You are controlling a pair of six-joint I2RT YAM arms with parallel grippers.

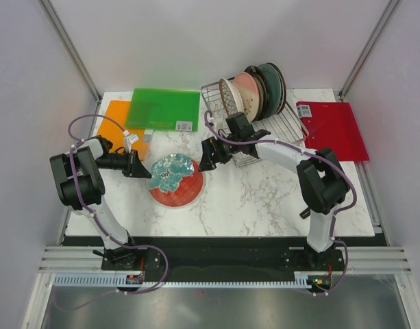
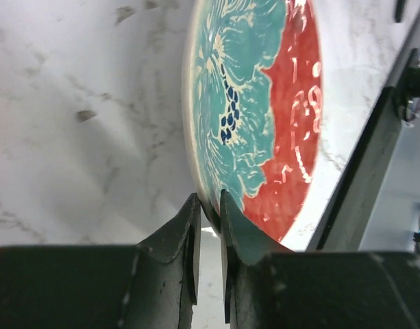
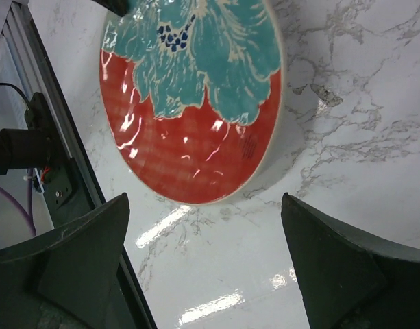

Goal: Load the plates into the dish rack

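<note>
Red plate (image 2: 264, 103) is pinched by left claw (image 2: 208, 226); right claw (image 3: 203, 205) gapes.

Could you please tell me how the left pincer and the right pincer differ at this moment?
The left pincer is closed on the rim of the red plate, while the right pincer stands wide open and holds nothing. The left pincer touches the plate on its left side; the right pincer hovers apart from it on the opposite side. Both point at that same plate, low over the marble table.
</note>
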